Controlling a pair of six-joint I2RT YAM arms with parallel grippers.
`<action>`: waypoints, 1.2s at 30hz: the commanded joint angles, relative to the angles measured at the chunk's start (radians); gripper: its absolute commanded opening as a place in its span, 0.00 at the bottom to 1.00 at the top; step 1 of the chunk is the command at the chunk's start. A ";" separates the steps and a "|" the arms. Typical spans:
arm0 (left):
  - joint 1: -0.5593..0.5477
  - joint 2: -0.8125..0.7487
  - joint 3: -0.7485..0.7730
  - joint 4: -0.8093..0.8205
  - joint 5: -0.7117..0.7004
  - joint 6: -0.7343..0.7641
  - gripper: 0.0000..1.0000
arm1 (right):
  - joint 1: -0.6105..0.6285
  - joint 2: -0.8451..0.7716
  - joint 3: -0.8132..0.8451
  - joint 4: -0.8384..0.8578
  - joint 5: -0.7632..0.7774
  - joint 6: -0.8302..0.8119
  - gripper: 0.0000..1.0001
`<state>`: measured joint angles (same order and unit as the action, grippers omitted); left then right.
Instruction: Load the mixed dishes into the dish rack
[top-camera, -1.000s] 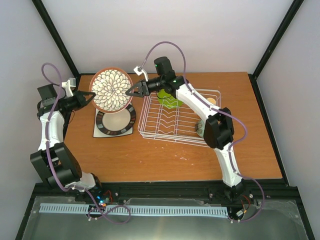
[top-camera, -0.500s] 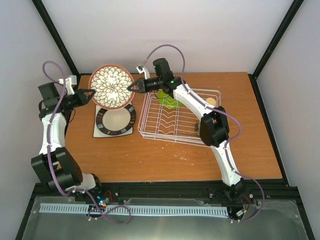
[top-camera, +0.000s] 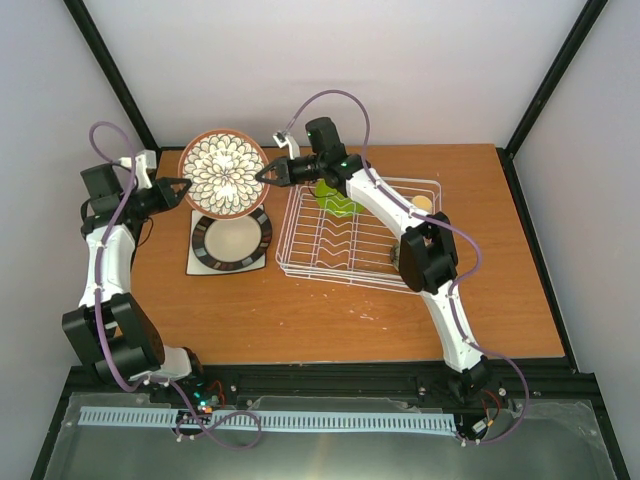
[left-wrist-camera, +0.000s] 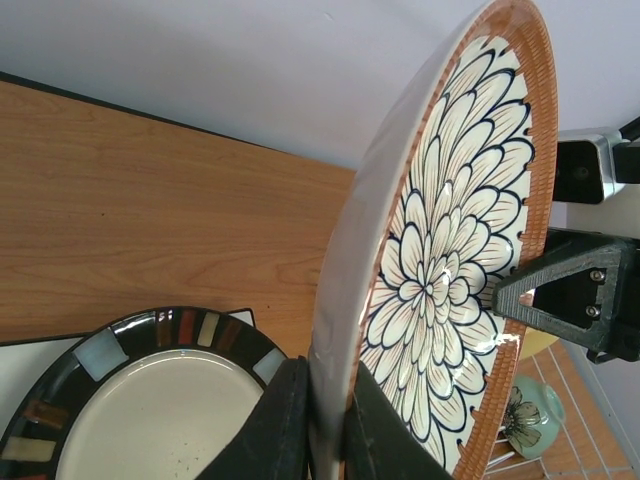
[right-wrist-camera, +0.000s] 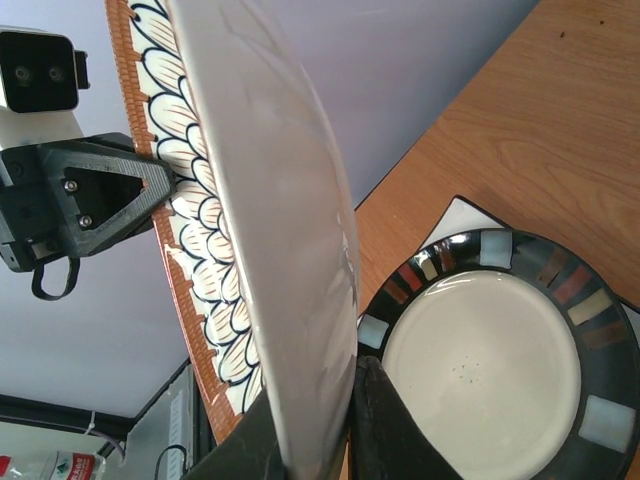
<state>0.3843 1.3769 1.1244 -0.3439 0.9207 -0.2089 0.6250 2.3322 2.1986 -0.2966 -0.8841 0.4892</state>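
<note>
The petal-patterned plate (top-camera: 223, 172) is held up roughly flat above the table, between both arms. My left gripper (top-camera: 183, 187) is shut on its left rim, the plate (left-wrist-camera: 440, 250) pinched between the black fingers (left-wrist-camera: 280, 420). My right gripper (top-camera: 263, 173) is shut on the opposite rim (right-wrist-camera: 270, 230). Below lies the dark-rimmed cream plate (top-camera: 232, 240) on the white square plate (top-camera: 196, 262). The white wire dish rack (top-camera: 350, 240) stands to the right, with the lime-green plate (top-camera: 338, 200) in it.
A pale yellow mug (top-camera: 424, 203) sits at the rack's far right. A mint bowl (left-wrist-camera: 528, 420) is partly hidden by the right arm. The back wall is close behind the raised plate. Black frame posts stand at the table's corners.
The right gripper has gone from open beside the plate's right rim to shut on it. The plate and left gripper have stayed at about the same height.
</note>
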 joint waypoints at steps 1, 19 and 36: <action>-0.061 0.006 0.030 -0.027 0.187 -0.084 0.09 | 0.075 -0.074 0.038 0.142 -0.155 -0.113 0.03; -0.061 0.020 0.017 -0.027 0.152 -0.088 0.50 | 0.047 -0.192 -0.242 0.382 -0.033 0.007 0.03; -0.061 -0.030 0.032 0.046 0.116 -0.112 0.66 | -0.015 -0.328 -0.487 0.532 0.134 0.053 0.03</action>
<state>0.3233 1.3869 1.1252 -0.3634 1.0325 -0.3031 0.6346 2.1201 1.7290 0.0525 -0.7708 0.5179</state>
